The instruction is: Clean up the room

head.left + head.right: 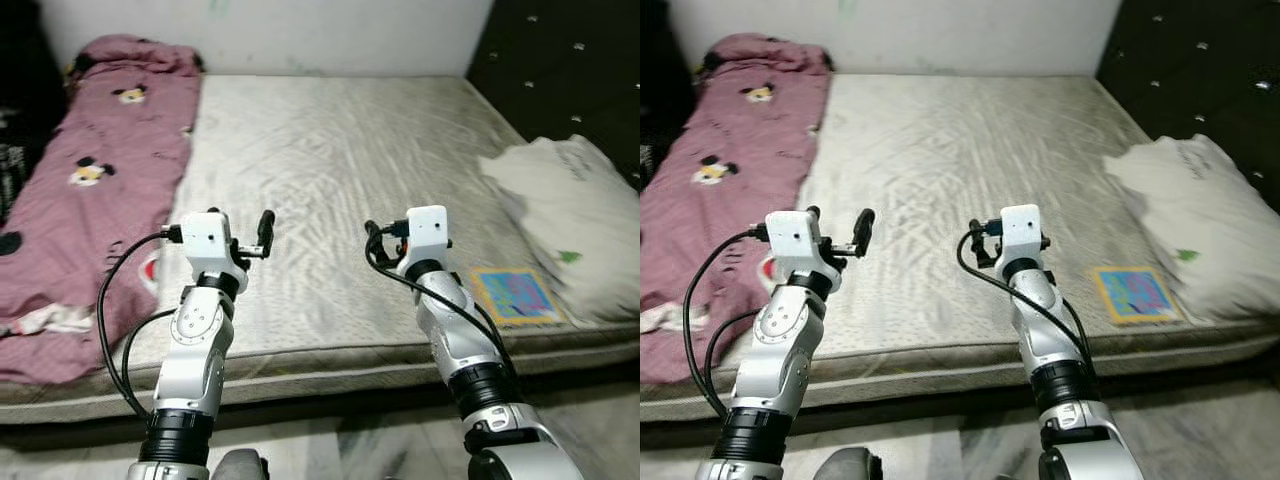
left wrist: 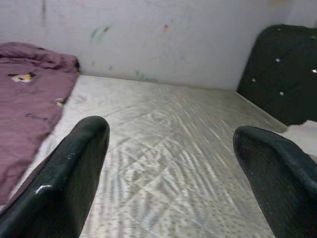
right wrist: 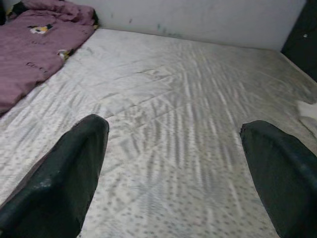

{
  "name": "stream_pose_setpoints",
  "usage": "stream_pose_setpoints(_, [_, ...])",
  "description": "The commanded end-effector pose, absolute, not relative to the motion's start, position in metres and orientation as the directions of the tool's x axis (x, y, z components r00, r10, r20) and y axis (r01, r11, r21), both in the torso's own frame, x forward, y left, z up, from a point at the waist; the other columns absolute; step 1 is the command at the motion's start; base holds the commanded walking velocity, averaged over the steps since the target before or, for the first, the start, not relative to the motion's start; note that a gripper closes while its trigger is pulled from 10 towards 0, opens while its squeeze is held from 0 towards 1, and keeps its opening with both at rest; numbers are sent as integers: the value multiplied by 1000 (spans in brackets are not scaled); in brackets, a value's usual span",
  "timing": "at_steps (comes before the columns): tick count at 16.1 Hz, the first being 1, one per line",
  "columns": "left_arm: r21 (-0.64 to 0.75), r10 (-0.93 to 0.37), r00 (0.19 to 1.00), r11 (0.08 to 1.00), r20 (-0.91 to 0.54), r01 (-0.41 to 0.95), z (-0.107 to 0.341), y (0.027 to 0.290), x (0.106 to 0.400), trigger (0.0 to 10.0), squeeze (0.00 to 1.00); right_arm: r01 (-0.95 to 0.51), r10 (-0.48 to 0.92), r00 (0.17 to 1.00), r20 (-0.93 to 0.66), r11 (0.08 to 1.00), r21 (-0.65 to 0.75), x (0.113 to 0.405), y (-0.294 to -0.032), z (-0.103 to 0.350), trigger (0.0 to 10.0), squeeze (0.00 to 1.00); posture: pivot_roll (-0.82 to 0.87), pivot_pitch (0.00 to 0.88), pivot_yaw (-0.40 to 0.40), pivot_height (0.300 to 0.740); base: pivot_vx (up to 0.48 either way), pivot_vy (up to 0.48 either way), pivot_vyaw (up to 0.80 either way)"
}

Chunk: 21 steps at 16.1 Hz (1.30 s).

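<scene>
Head camera first: both arms are up over the near edge of the mattress. The maroon blanket lies crumpled along the mattress's left edge, running up to the far left corner. A white pillow slumps at the right edge, and a colourful book sits near the front right corner, just beside the pillow.

Left wrist camera: the left gripper has its fingers spread wide, nothing between them, bare mattress ahead and the blanket off to one side.

Right wrist camera: the right gripper is likewise spread and empty, pointing across the mattress's middle.

The likely step is choosing a first item. The book lies close to the right gripper, out towards the right edge; the blanket is near the left. For the book, come down flat and low, pinching one edge, since it lies flush on soft bedding.
</scene>
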<state>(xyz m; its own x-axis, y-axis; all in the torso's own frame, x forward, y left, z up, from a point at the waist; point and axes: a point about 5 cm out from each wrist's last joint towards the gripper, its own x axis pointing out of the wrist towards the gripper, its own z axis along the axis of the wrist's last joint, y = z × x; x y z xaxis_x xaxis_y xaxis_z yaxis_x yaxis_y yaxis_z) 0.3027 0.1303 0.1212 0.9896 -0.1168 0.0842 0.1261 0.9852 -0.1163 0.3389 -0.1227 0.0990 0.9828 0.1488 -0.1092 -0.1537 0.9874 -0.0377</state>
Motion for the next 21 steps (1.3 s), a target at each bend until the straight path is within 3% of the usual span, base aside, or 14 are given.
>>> stream_pose_setpoints(1, [-115,-107,991,987,78,116,121,133,303,10000,0,-161,157,982,-108,986,-34,339,-120,100,10000,0,89,0,-46,740,0,480,0])
stream_pose_setpoints(21, [-117,-93,992,988,82,102,124,135,307,10000,0,-188,184,976,-120,982,-22,342,-117,100,10000,0,86,0,-48,740,0,480,0])
